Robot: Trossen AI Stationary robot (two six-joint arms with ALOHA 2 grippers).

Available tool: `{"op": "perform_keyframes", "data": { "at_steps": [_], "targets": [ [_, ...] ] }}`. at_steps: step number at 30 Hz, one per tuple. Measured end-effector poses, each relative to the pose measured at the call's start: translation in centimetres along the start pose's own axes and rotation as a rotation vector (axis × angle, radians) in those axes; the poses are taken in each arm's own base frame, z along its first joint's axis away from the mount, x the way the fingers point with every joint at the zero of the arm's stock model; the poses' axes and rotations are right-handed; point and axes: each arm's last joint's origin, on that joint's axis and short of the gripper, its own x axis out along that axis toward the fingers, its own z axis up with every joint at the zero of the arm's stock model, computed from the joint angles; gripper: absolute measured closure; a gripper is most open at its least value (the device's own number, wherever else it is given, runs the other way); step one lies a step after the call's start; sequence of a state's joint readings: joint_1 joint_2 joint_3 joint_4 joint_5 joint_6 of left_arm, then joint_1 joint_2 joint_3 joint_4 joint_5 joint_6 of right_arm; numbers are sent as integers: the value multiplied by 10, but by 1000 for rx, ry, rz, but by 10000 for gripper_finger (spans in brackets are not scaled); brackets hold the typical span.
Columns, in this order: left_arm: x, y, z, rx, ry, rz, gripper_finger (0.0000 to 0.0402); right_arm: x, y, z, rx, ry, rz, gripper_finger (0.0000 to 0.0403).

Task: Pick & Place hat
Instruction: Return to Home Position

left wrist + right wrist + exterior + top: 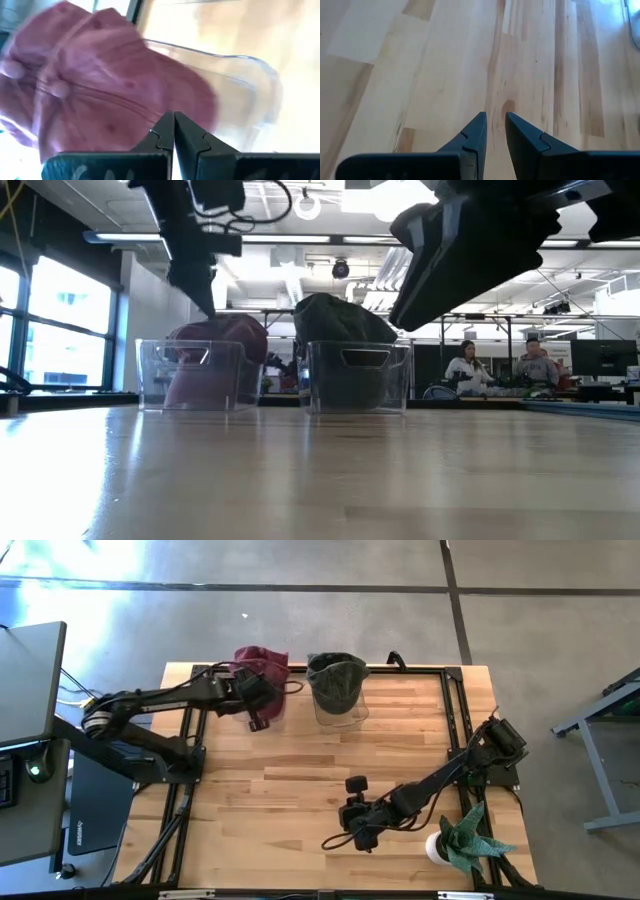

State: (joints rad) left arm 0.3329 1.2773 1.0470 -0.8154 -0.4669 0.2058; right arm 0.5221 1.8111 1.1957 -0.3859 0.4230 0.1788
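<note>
Left tool [173,119] pinched closed, empty, red caps [100,85] close ahead of it, so a low retreat could snag one; right tool [495,117] barely parted over counter [420,60].

Cloth caps [337,675], glossy plastic bins [360,375], wooden table [300,790]

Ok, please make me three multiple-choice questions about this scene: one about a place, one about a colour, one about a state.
1. Where does the plant stand?
A. between the bins
B. on the table's corner near the right arm
C. inside a bin
2. What colour is the cap in the left bin?
A. red
B. yellow
C. blue
3. How is the left tool?
A. wide open
B. shut on a cap
C. shut, empty
Answers: 1 B, the high view shows it there; 2 A, red cloth fills that bin; 3 C, the left wrist view shows it closed on nothing.
</note>
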Motion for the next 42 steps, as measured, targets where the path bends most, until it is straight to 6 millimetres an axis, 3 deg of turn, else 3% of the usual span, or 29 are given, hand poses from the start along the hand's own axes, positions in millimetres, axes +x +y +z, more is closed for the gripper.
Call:
{"op": "perform_keyframes", "data": {
  "at_steps": [6, 11, 18, 23, 26, 31, 38, 42],
  "targets": [
    [-39, -16, -7, -78, -131, -168, 396, 9, -11, -14, 20, -73, 78, 353],
    [-67, -44, -21, -93, -373, -310, 396, -8, -47, -42, 180, -284, 197, 393],
    [-56, -98, -55, -127, -681, -511, 396, -71, -108, -99, 363, -606, 143, 392],
    [-37, -115, -72, -145, -735, -548, 396, -99, -133, -146, 457, -759, 186, 400],
    [-29, -118, -78, -134, -723, -540, 396, -104, -139, -169, 490, -820, 207, 400],
    [-12, -113, -83, -128, -727, -519, 396, -107, -146, -191, 431, -898, 211, 401],
    [10, -74, -96, -192, -780, -521, 396, -104, -155, -214, 412, -962, 160, 402],
    [5, -46, -104, -259, -869, -539, 396, -102, -157, -221, 432, -945, 125, 401]
  ]
}}
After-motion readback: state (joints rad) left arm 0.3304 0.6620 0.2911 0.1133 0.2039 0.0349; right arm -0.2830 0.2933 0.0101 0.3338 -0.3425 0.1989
